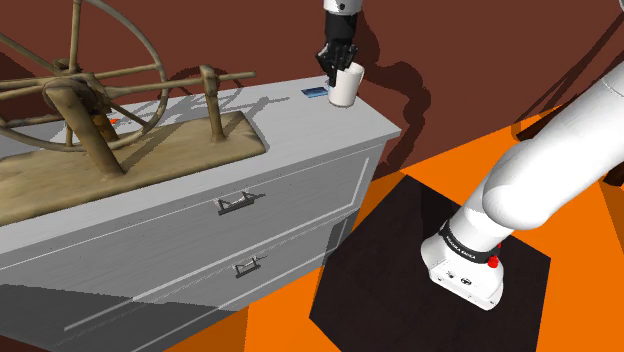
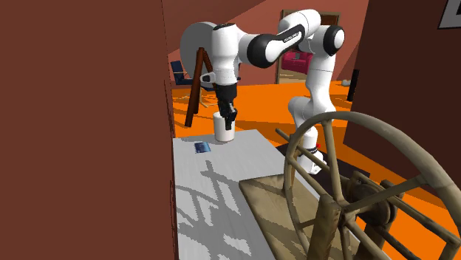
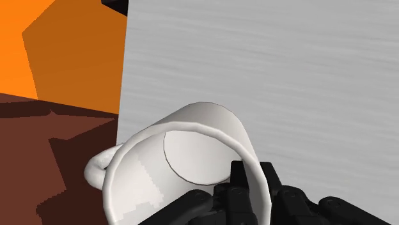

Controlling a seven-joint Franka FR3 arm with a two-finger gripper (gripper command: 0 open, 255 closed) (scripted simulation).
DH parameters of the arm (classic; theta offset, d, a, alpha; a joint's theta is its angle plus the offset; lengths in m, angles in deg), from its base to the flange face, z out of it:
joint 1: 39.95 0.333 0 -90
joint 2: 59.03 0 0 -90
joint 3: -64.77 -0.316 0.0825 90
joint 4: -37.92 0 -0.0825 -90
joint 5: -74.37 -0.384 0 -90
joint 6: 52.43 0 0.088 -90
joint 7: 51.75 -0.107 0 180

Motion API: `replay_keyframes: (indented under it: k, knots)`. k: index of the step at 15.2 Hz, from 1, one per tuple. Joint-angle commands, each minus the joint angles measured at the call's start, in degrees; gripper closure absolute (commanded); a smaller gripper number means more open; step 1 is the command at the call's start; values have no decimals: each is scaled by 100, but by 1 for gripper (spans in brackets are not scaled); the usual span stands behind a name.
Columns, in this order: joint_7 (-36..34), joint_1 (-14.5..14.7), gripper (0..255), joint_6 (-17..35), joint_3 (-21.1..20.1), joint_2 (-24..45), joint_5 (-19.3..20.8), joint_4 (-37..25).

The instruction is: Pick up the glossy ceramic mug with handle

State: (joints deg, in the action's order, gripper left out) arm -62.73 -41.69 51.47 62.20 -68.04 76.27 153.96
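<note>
Currently reading the shoulder view from its left edge across. A wooden spinning wheel (image 1: 150,155) is occupying the 9 o'clock end of the grey dresser (image 1: 290,125) top, well apart from the target. A small blue card (image 1: 314,93) is lying flat just beside the white mug (image 1: 346,88), on its 9 o'clock side. The mug is standing at the dresser's far corner, near the edge, mouth facing up. Whether its base is touching the top or hanging just clear, cannot tell. The hand (image 1: 334,68) is meeting it from 12 o'clock, straight above. At 4 o'clock of the mug, well apart, the white arm (image 1: 545,170) is rising from the dark stand (image 1: 400,250).

Wrist view: the hand is clenching on the mug's wall. One finger (image 3: 238,176) is sitting inside the mouth and the other outside, with the rim pinched between them. Taking the pinch as 6 o'clock on the rim, the handle (image 3: 97,167) is sticking out at about 12 o'clock, on the side toward the dresser's edge. The camera is looking into the mouth, so the mug's long axis is running nearly in line with the fingers.

Judgement: the grasp is looking made and the lift is pending. The pull should be going up along that axis. Risk: this is a one-wall pinch with the handle's weight opposite, so the mug may be tipping.
</note>
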Motion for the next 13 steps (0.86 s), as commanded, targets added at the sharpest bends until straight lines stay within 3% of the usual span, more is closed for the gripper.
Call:
replay_keyframes:
  k: [1, 13]
  knots:
    - [13, -3, 255, -165, 5, -17, 0, -148]
    - [39, -4, 255, -948, 4, -7, -4, -941]
